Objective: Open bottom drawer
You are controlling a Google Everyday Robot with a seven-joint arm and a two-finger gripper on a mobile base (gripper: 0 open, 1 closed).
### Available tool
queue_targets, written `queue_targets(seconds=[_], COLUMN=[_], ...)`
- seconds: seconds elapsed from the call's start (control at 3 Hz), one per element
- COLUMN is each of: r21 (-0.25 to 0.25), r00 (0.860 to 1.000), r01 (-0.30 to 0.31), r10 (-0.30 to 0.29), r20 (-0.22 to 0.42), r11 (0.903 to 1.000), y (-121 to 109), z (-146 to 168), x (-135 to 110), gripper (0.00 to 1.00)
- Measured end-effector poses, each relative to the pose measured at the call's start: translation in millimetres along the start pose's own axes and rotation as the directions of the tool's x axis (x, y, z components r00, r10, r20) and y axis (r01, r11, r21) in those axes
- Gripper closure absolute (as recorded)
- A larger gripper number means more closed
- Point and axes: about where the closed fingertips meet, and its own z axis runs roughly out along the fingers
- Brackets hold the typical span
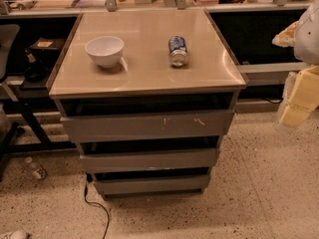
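Cabinet point(227, 116) sat centre frame, and its beige top point(144, 68) overhung the drawer stack on the front and both sides. Three flat grey fronts were stacked below it. The top drawer front point(148, 126) was widest, with white scratch marks. The middle drawer front point(149, 161) was plain. The bottom drawer point(152, 184) was the narrowest and sat lowest, just above the floor point(239, 208). A dark gap ran above each front, and I could not tell how far any drawer was out.

Speckled floor lay open in front of the cabinet and to its right. A black cable point(97, 209) trailed from the lower left corner of the cabinet across the floor. A small bottle point(35, 169) lay on the floor further left, well apart from the drawers. Dark desk framing point(30, 118) stood close on the left.

The gripper point(299, 101) hung at the right edge of the frame, higher than the top drawer and well apart from the cabinet. It was touching nothing, and it was open.

On the top were a white bowl point(104, 50) at left, its inside plain white, and a can point(178, 50) at centre right. The two were apart, both back from the front edge.
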Motion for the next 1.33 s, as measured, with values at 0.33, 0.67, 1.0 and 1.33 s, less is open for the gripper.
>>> queue_targets(seconds=[0.33, 0.67, 1.0, 1.33], r21=[0.0, 0.008, -0.016, -0.092], r00=[1.0, 0.999, 0.995, 0.989], r01=[0.0, -0.033, -0.102, -0.147], r10=[0.0, 0.033, 0.102, 0.146], r20=[0.0, -0.017, -0.013, -0.021], r11=[1.0, 0.9994, 0.9947, 0.9848], y=[0, 5, 27, 58], z=[0, 10, 51, 125], x=[0, 0, -2, -5], gripper=[0.0, 0.0, 0.0, 0.0])
